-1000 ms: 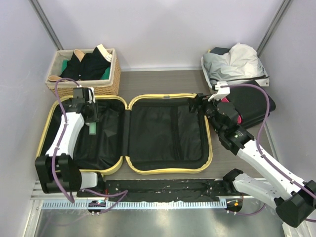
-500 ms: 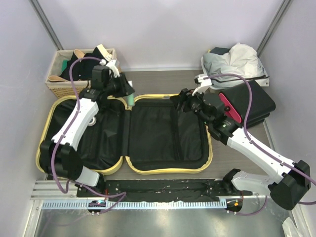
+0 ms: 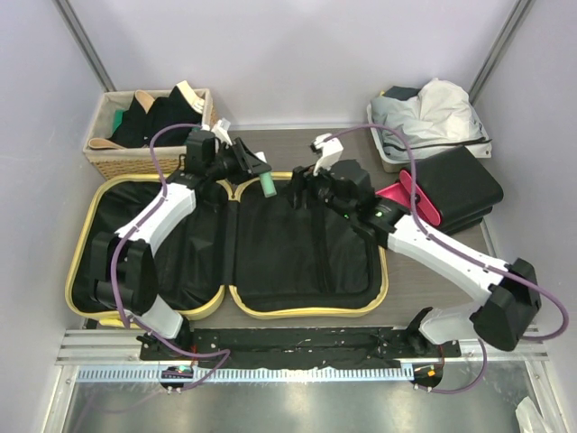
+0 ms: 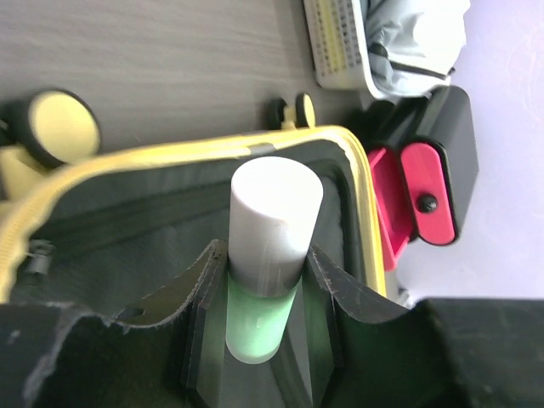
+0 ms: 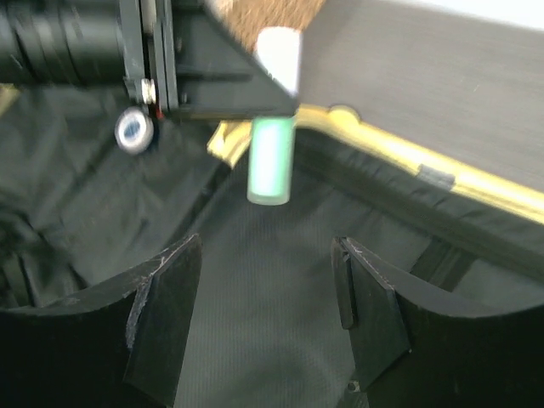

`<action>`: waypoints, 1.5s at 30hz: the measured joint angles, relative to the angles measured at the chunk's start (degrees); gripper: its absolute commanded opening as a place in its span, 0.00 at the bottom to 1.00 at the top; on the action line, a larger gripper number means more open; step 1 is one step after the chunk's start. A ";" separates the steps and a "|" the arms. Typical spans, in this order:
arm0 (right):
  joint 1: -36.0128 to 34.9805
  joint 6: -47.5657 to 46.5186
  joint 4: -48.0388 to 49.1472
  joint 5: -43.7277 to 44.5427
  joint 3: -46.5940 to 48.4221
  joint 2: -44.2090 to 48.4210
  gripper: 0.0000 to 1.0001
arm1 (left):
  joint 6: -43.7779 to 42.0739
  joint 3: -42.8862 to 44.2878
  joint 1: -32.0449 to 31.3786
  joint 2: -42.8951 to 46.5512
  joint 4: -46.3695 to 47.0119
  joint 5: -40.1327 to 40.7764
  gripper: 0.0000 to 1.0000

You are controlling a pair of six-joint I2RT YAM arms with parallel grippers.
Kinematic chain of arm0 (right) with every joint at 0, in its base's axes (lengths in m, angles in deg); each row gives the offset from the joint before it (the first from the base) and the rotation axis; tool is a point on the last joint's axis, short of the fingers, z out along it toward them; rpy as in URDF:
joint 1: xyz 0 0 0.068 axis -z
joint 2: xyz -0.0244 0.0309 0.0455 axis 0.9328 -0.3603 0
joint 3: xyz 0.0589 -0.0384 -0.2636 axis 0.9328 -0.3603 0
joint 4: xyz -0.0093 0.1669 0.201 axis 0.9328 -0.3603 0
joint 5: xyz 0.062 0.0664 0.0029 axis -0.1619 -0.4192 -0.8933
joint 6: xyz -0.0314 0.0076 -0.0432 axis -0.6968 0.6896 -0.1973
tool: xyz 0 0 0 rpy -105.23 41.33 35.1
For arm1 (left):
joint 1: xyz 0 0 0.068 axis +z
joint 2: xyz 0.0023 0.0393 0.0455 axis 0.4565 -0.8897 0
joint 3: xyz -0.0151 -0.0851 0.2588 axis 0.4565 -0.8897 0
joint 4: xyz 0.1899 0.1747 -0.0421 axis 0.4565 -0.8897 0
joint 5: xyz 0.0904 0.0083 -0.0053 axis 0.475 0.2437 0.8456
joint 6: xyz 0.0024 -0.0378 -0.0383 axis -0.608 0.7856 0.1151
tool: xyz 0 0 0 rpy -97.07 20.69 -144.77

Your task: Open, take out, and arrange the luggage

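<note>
The luggage [image 3: 288, 262] lies open flat on the bench, both black-lined halves up and its yellow rim toward the arms. It has not shifted over the last second.

The left arm has changed most. A second ago it reached down into the left half. It has since risen and swung to the far rim, above the hinge line. The right arm has come in from the far right corner to the middle of the far rim.

The left end effector [image 3: 255, 171] is partly closed, clamping the bottle [image 4: 272, 229], a green cylinder with a white cap. The right end effector [image 5: 265, 255] stands wide open and empty, aimed at the bottle but just short of it.

Assessment: one item is out of the luggage, and a hand-over to the right arm appears to be in preparation.
</note>
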 measured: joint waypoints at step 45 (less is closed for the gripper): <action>0.81 -8.94 -18.01 17.33 3.80 -3.67 0.01 | 2.80 -2.82 -4.96 6.16 5.22 1.20 1.00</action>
